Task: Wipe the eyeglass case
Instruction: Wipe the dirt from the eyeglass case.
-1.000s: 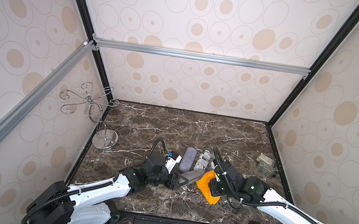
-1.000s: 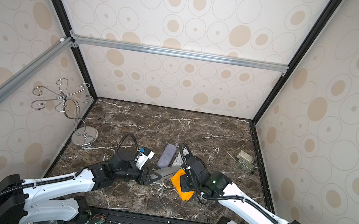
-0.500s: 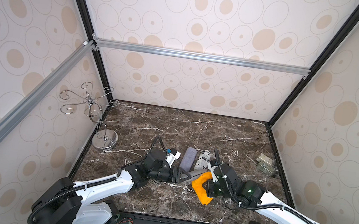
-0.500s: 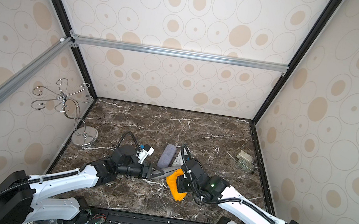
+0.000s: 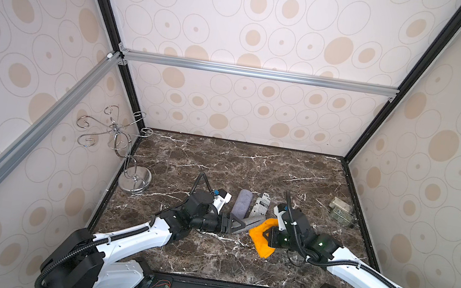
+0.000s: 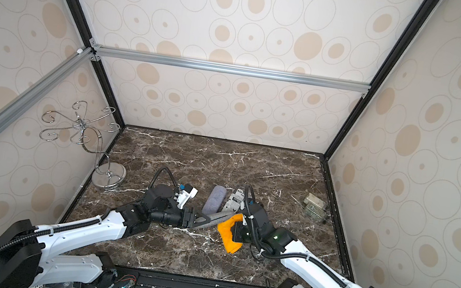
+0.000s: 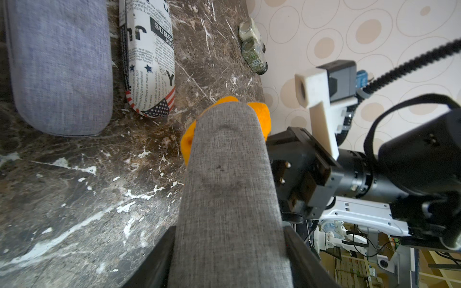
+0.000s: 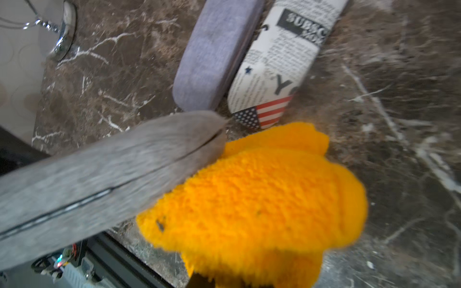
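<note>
A grey fabric eyeglass case (image 5: pixel 246 222) (image 6: pixel 213 217) hangs just above the marble floor, and my left gripper (image 5: pixel 233 224) (image 6: pixel 195 219) is shut on its near end. In the left wrist view the case (image 7: pixel 229 187) runs out from between the two dark fingers (image 7: pixel 159 259). My right gripper (image 5: pixel 270 235) (image 6: pixel 236 231) is shut on a fluffy orange cloth (image 5: pixel 260 238) (image 6: pixel 227 234). The cloth (image 8: pixel 262 194) presses against the far tip of the case (image 8: pixel 99 174), and its edge (image 7: pixel 262 117) shows around that tip. The cloth hides the right fingers.
A lilac-grey case (image 5: pixel 242 203) and a newspaper-print case (image 5: pixel 261 204) lie side by side just behind the held case. A chrome wire stand (image 5: pixel 134 180) is at the left wall. Two small jars (image 5: pixel 341 212) sit by the right wall.
The left arm has held the grey case nearly in place. The right gripper has brought the orange cloth left and back against the case's tip. Both grips are unchanged.
</note>
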{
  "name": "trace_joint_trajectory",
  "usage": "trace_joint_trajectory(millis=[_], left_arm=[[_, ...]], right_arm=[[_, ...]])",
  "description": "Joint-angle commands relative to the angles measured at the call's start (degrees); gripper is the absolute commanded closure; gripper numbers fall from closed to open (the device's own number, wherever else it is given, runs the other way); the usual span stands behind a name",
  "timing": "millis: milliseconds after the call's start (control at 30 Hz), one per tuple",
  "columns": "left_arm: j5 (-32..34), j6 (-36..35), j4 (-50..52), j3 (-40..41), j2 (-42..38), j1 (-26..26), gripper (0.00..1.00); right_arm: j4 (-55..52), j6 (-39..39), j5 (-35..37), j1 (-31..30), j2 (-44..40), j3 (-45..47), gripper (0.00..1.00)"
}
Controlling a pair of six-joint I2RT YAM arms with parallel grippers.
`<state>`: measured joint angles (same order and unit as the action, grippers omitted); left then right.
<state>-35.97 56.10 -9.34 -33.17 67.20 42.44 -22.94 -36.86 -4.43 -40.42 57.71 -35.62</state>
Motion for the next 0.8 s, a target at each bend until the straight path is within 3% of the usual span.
trace_joint_trajectory(millis=[0, 100, 300, 400, 500, 667, 767], left_arm=[[-2.4, -1.7, -1.0, -2.6, -0.4, 0.1, 0.68], [-1.8, -2.6, -0.8, -2.9, 0.0, 0.1, 0.68], [-2.8, -3.9, -2.4, -2.9, 0.8, 0.1, 0.69], [-3.0, -4.8, -1.8, -3.2, 0.7, 0.0, 0.69], [-3.1, -6.4, -0.3, -3.4, 0.4, 0.1, 0.69], [-5.0, -7.4, -1.8, -2.3, -0.1, 0.1, 0.69], [-5.0, -7.7, -1.6, -2.2, 0.0, 0.1, 0.69]], right_arm=[[0.3, 1.2, -3.9, 0.8, -0.8, -0.9, 1.0], [2.3, 1.3, -8.3, -1.2, -0.1, -1.7, 1.0], [6.3, 2.3, -7.7, -10.0, 0.3, -3.4, 1.0], [5.4, 2.6, -5.2, -10.8, 0.6, -3.5, 1.0], [0.2, 1.7, 2.0, -8.6, 0.4, -2.8, 1.0], [-5.4, 0.7, 1.0, 1.3, -2.3, 0.0, 1.0], [-6.5, 3.4, -1.4, 2.6, -3.0, -0.9, 1.0]])
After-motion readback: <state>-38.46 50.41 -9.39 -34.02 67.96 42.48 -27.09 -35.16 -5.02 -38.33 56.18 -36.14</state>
